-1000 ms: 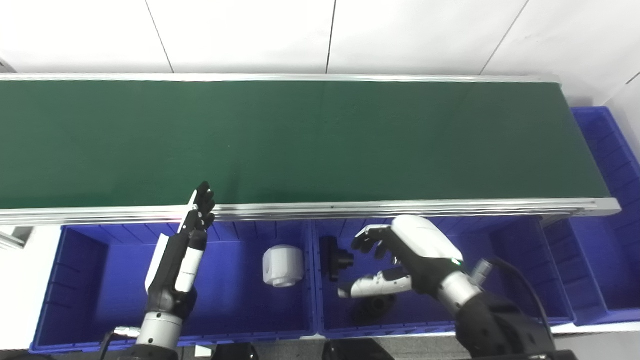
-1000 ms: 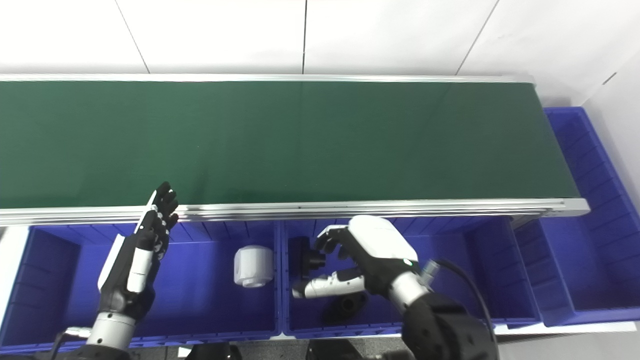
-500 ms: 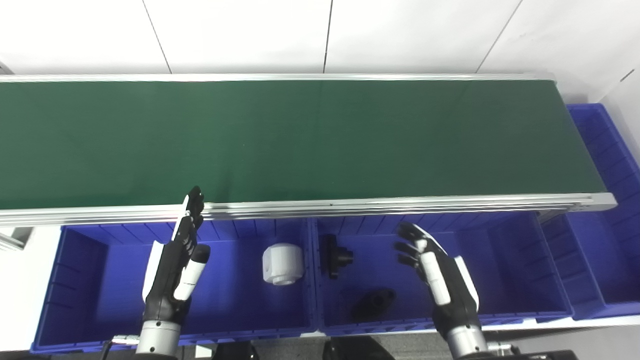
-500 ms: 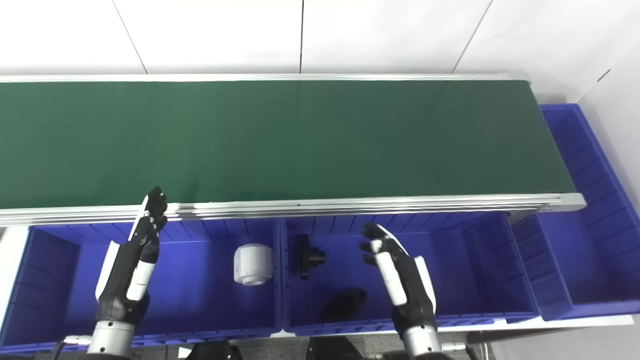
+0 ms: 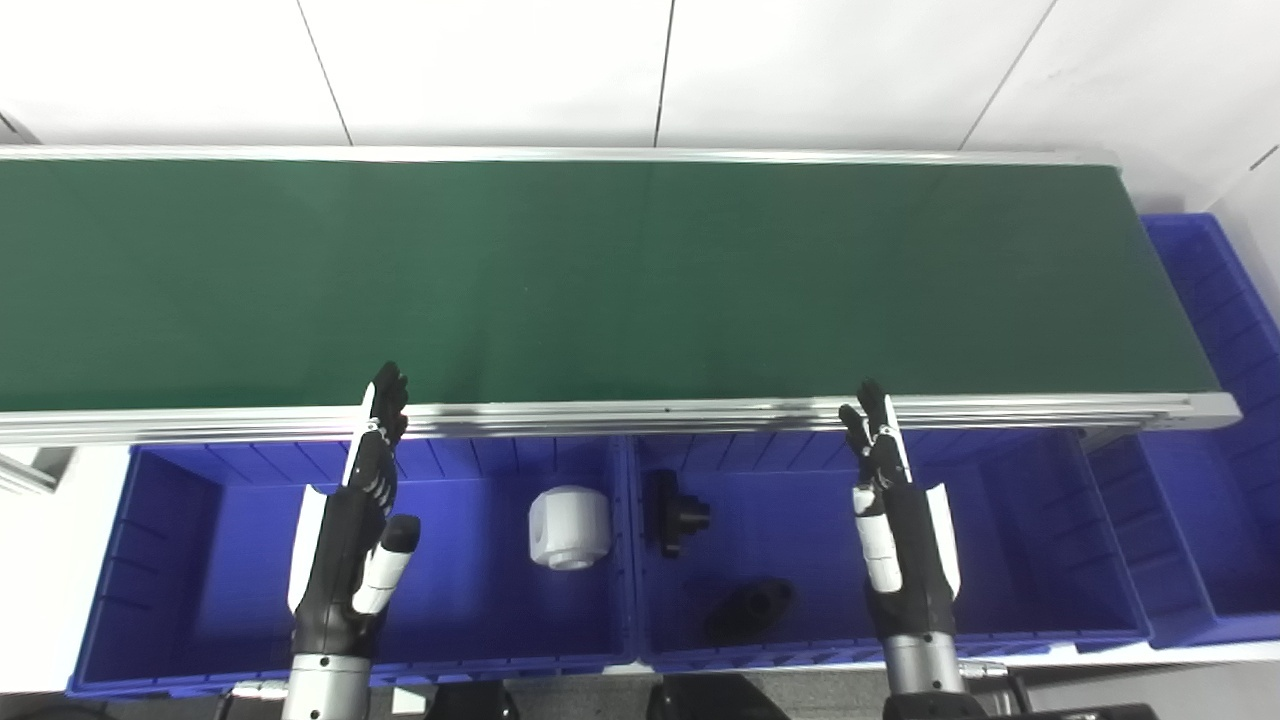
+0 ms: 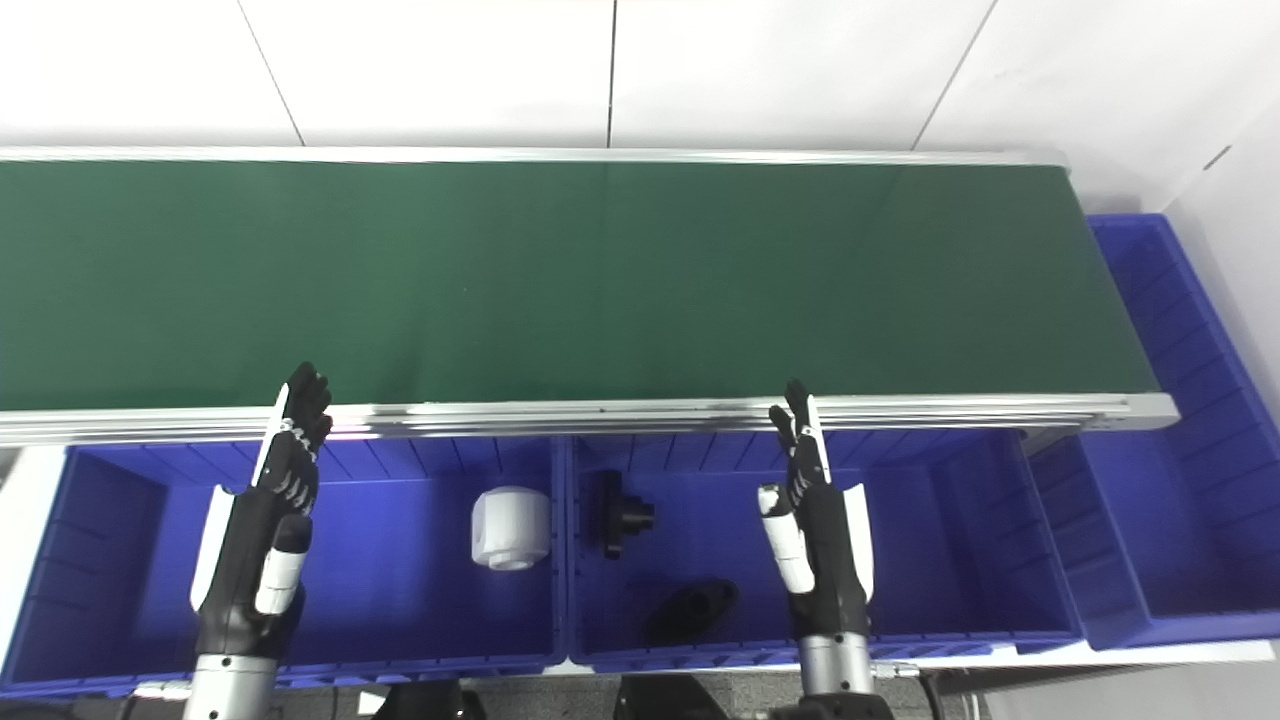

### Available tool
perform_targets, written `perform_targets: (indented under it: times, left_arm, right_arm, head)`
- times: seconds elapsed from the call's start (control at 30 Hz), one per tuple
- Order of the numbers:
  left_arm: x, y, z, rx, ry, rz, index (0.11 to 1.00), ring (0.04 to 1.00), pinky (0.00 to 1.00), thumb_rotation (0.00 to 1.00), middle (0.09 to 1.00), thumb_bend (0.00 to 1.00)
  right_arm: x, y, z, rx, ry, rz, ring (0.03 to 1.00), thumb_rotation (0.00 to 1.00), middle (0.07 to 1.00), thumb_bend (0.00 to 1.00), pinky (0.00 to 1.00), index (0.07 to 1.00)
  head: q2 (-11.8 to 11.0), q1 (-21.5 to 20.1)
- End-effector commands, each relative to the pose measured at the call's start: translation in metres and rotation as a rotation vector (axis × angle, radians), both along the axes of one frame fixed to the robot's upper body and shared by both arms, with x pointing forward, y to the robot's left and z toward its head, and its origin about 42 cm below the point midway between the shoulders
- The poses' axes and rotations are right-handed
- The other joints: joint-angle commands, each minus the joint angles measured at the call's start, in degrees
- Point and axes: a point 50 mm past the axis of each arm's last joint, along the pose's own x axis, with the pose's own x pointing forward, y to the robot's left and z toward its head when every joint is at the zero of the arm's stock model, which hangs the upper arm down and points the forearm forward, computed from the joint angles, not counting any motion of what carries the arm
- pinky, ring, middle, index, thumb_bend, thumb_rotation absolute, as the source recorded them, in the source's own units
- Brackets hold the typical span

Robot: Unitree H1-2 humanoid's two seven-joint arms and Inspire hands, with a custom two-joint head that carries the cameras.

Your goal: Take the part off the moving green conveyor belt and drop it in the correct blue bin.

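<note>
1. Belt (image 5: 600, 280) carries no part anywhere in either view; the green surface is bare from end to end, so the step in hand is judged to be waiting for the next piece.
2. Both hands hold nothing. The left hand (image 5: 350, 540) and right hand (image 5: 900, 530) stand edge-on, fingers (image 5: 385, 395) straight, close together and pointing up at the belt's near rail, thumbs set a little apart.
3. The left bin (image 5: 180, 560) holds a white cylinder (image 5: 568, 528) near its right wall. The middle bin (image 5: 1000, 540) holds two black parts (image 5: 680, 515), one by its left wall and one (image 5: 748, 608) near its front. A further bin (image 5: 1215, 300) sits past the belt's right end.
4. Waiting well likely means keeping the hands above the bin rims and just short of the rail, so a reach is short.
5. The arriving part should be judged by colour and shape early: white seems to belong left, black in the middle.
6. Because the belt moves, the reach should aim ahead of the part, not at it.
</note>
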Motion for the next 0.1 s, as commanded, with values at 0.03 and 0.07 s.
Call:
perform_targets:
  times: [0.03,0.07]
  left_arm:
    - [-0.0023,-0.0004,0.003,-0.014,-0.032,0.006,1.0,1.0,1.0,0.93,1.0,0.82]
    - [-0.0027,-0.0007,0.0022,-0.018,-0.028,0.005,1.0,1.0,1.0,0.93,1.0,0.83]
  right_arm:
    - [0.0032,0.0023,0.0063,-0.027,-0.072,0.011,0.971,0.94,0.998,0.78,0.95,1.0]
    - [0.0038,0.0029,0.0056,-0.034,-0.072,0.016,0.969,0.94,0.996,0.78,0.95,1.0]
  head:
    - [-0.45,0.3]
    - [-0.69,0.42]
